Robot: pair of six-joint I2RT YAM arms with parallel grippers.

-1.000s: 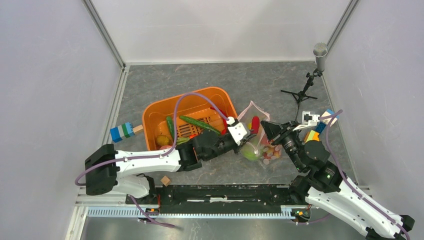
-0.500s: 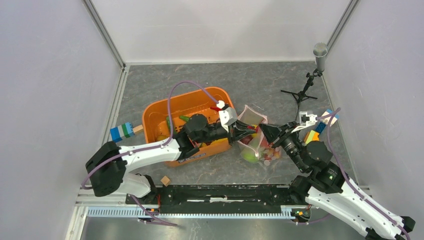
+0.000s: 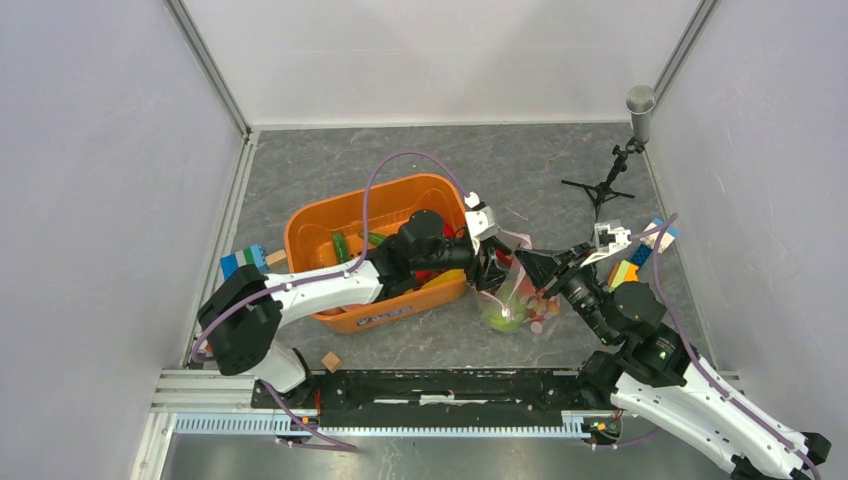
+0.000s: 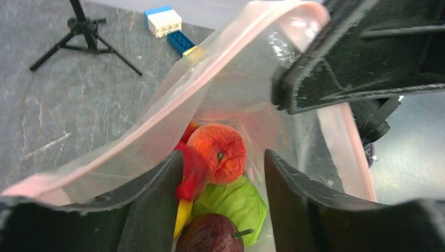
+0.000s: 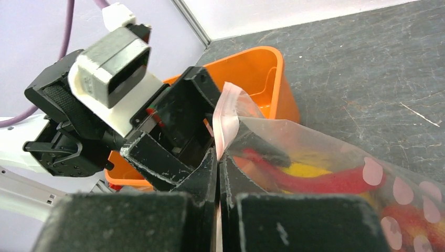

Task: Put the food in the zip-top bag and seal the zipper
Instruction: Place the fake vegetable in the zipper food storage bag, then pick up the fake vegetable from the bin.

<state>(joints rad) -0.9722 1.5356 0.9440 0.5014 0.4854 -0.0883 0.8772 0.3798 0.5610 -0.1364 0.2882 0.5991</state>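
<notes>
The zip-top bag (image 3: 512, 292) stands open just right of the orange tub, its pink zipper (image 4: 210, 79) running round the mouth. My right gripper (image 5: 218, 157) is shut on the zipper rim and holds the mouth up. My left gripper (image 4: 221, 155) is open right at the mouth, pointing almost level into the bag. Inside lies food: an orange peach (image 4: 218, 152), a green piece (image 4: 236, 202), a red chilli (image 4: 191, 170) and a dark red fruit (image 4: 207, 233). In the top view, a green melon (image 3: 500, 318) shows through the bag's bottom. Green pods (image 3: 340, 245) lie in the tub.
The orange tub (image 3: 330, 225) sits under my left forearm. A microphone tripod (image 3: 603, 185) stands at the back right, with coloured blocks (image 3: 640, 250) beside my right arm. A blue-green block (image 3: 245, 262) lies left of the tub and a small wooden cube (image 3: 330, 360) in front of it.
My left arm lowered its gripper a little at the bag's mouth, where its jaws opened. The right gripper kept its hold on the rim.
</notes>
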